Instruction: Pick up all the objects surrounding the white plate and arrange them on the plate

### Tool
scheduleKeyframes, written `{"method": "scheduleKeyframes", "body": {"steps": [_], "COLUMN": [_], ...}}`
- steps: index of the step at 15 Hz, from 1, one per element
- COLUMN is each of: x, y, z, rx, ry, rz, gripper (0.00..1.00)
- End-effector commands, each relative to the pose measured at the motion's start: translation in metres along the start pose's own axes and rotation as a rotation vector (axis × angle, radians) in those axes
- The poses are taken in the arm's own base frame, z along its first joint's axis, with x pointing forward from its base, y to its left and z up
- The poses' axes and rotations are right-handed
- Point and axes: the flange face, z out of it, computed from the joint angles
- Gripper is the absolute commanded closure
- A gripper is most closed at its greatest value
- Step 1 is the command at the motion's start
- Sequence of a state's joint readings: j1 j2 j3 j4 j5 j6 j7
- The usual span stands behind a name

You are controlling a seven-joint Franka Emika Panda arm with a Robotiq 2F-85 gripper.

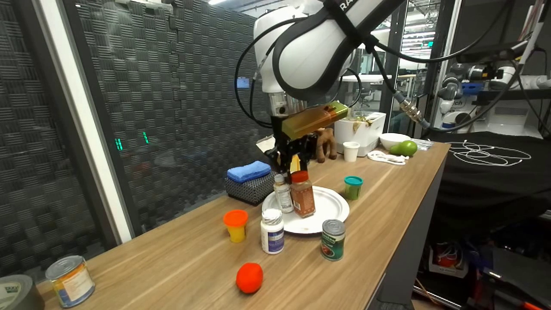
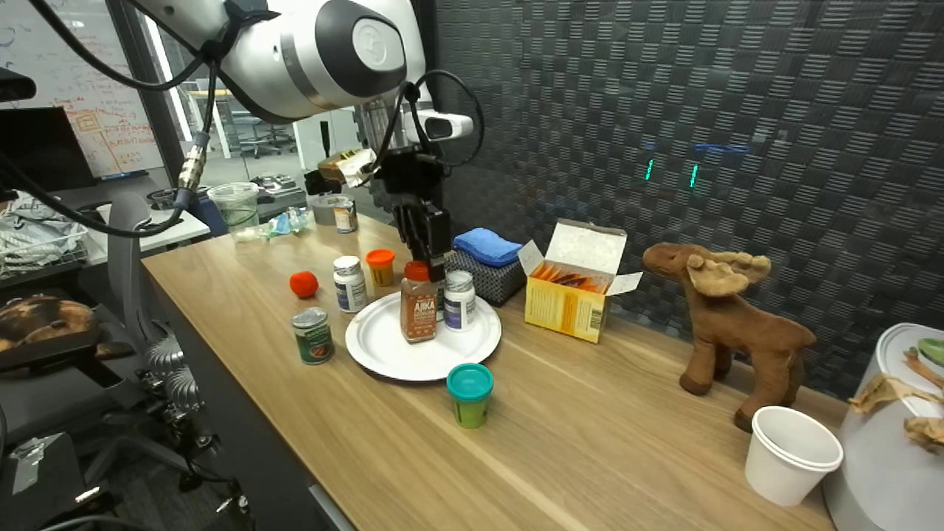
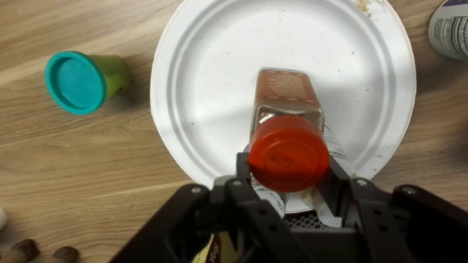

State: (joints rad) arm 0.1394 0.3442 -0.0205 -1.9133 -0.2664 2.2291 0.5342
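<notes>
The gripper [image 3: 289, 169] is gripping the red lid [image 2: 417, 271] of a spice bottle [image 2: 420, 313], one finger [image 3: 242, 166] lying against either side. White capitals on the bottle's front are reading what looks like "AJIKA"; the smaller print is proving illegible. The spice bottle is standing upright on the white plate [image 3: 219, 73], directly beneath the gripper, its squarish orange-brown body showing clear shoulders under the lid. Two white bottles [image 2: 460, 304] are sharing the plate just beside it, on the side toward a folded blue cloth [image 1: 249, 171]. Around the plate, just off its rim, a teal-lidded green tub [image 3: 78, 82], a green-labelled can [image 2: 313, 338], a third white bottle [image 1: 272, 232] with a blue-violet label and an orange-lidded yellow tub [image 1: 236, 226] are standing on the table [image 1: 185, 249]; a red ball [image 1: 249, 278] is lying farther out. Beyond the plate, a yellow box [image 2: 564, 311] is standing open. In the wrist view, yellow packaging [image 3: 226, 249] is bearing the word "yogi". Higher up, the arm [image 1: 314, 60] is displaying "RA" in an exterior view.
</notes>
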Motion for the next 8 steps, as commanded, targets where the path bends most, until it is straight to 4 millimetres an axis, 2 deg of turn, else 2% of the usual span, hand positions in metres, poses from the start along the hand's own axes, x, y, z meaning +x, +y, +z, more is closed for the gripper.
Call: {"method": "scheduleKeyframes", "body": {"steps": [1,4,5,6,8], "x": [0.003,0.0,-0.001,-0.002,-0.006], "y": [-0.001,0.003,0.005,0.006,0.011], "z": [-0.007,-0.008,-0.009,-0.009,-0.011], "rx": [0.0,-0.015,-0.023,-0.03,-0.035], "ry": [0.037,0.074,0.088,0.105,0.134], "rz": [0.02,0.017,0.017,0.017,0.023], "gripper": [0.77,0.77,0.27,0.26,0.12]}}
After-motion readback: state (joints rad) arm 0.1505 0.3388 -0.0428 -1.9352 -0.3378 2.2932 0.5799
